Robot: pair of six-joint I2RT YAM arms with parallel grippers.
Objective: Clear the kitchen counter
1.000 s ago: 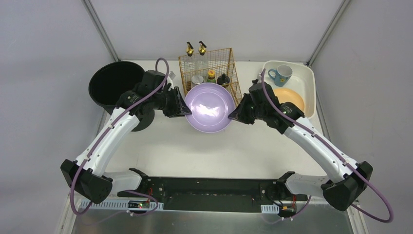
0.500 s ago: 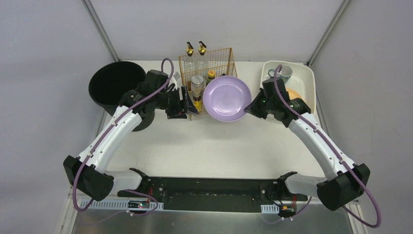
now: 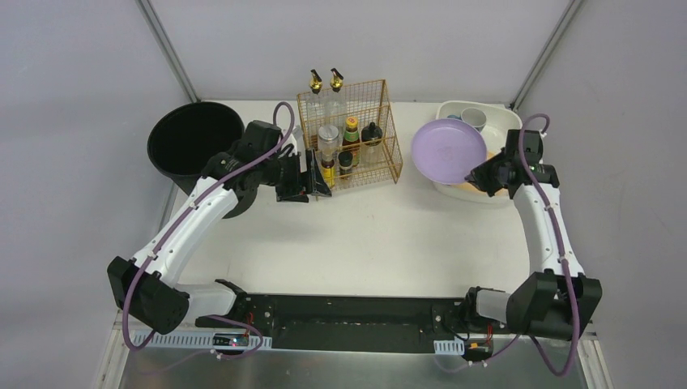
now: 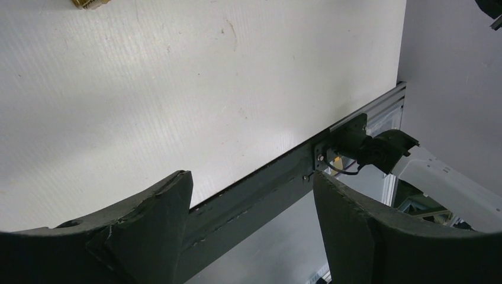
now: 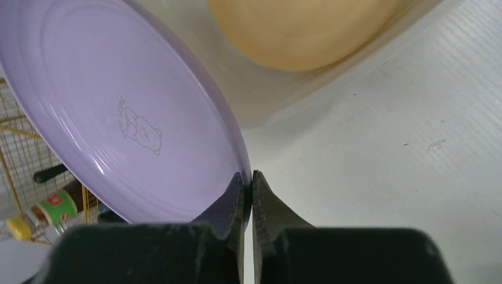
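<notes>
White matte worktop (image 3: 356,235) fills centre view, with the right claw (image 5: 248,183) pinched shut on the rim of a round lilac plastic plate (image 3: 447,151) over the cream rectangular plastic tub (image 3: 509,121) at 2 o'clock, and the left claw (image 4: 251,180) spread wide, empty, beside the gold wire rack (image 3: 387,158) at 12 o'clock.

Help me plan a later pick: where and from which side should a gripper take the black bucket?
Pinch the rim of the black bucket from above, one finger inside, one outside. It stands upright and open-topped, and its round body looks too wide to span. The left gripper, open, is the nearer one.
</notes>
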